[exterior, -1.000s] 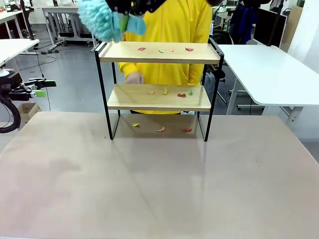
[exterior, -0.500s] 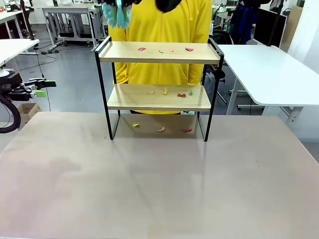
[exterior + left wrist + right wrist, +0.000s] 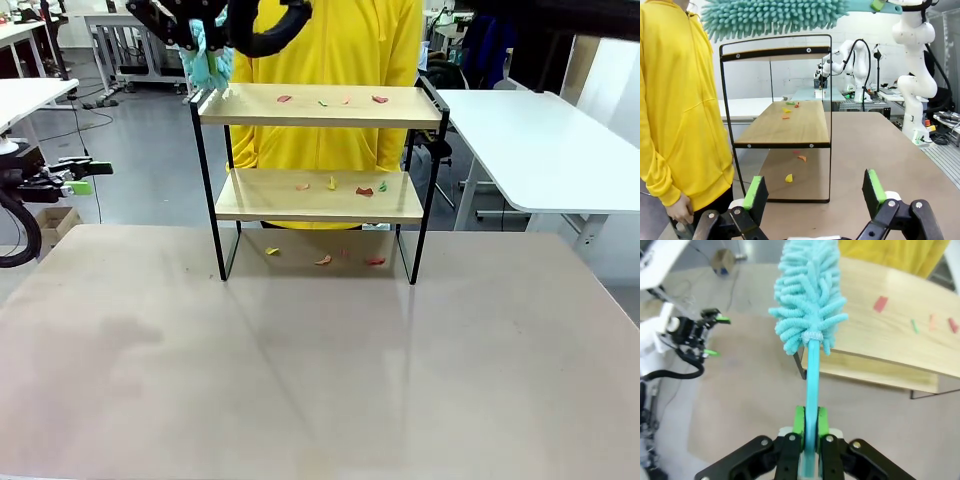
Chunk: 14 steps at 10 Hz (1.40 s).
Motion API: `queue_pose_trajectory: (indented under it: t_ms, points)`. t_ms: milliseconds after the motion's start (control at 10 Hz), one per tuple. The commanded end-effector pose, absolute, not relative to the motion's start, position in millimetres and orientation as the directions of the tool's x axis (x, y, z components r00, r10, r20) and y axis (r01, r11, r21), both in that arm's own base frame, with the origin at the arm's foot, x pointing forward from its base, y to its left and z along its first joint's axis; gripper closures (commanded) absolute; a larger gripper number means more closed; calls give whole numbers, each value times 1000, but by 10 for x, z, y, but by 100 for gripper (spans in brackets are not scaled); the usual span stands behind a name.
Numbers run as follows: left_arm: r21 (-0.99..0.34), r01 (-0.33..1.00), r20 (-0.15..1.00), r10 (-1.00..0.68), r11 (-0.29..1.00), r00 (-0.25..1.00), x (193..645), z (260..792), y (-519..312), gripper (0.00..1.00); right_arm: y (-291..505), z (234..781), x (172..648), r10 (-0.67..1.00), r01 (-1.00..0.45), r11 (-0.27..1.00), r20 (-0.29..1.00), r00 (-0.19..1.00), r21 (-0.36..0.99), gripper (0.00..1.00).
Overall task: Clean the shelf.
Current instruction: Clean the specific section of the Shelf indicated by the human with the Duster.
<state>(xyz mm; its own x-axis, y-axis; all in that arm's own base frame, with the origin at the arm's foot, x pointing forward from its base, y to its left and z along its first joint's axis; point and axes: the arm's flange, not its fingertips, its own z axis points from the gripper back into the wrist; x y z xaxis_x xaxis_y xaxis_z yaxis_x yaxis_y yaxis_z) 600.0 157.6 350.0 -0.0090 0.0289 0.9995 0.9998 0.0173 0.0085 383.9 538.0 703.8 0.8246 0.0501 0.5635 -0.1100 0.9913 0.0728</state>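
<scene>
The shelf (image 3: 318,108) stands mid-table, two light boards in a black frame. Small coloured scraps (image 3: 380,99) lie on its top board, on the lower board (image 3: 332,184) and on the table beneath (image 3: 323,260). My right gripper (image 3: 810,426) is shut on the teal handle of a fluffy teal duster (image 3: 810,300). The duster (image 3: 205,60) hangs just above the left end of the top board. In the left wrist view the duster (image 3: 770,17) spans the end rail of the shelf (image 3: 776,50). My left gripper (image 3: 815,195) is open and empty off the table's left side (image 3: 80,175).
A person in a yellow top (image 3: 330,40) stands right behind the shelf. A white table (image 3: 530,140) sits at the back right. The tan table (image 3: 320,370) stretches bare in front of the shelf.
The duster swung right, then came back left and lower, to the top board's left end. The person's hand seen behind the lower board has gone. The left arm has not moved.
</scene>
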Motion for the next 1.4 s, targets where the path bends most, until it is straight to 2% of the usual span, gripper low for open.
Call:
queue_pose_trajectory:
  t_ms: [0,400,500,600,1000,1300]
  points:
    - [18,1000,999,30,19,-19,5984,3530,1577,0,5491,7076,3966,-28,-23,996,575,818,82,87]
    - [18,1000,999,30,19,-19,5984,3530,1577,0,5334,6719,4047,-25,-11,997,461,887,75,87]
    - [18,1000,999,30,19,-19,5984,3530,1577,0,5303,6721,4029,-25,-30,993,454,891,113,87]
    - [18,1000,999,30,19,-19,5984,3530,1577,0,5380,6717,4069,1,-33,998,502,865,54,87]
    - [18,1000,999,30,19,-19,5984,3530,1577,0,5373,6706,4078,-2,-33,997,487,873,63,87]
    - [18,1000,999,30,19,-19,5984,3530,1577,0,4687,6740,4192,-73,55,997,386,919,58,87]
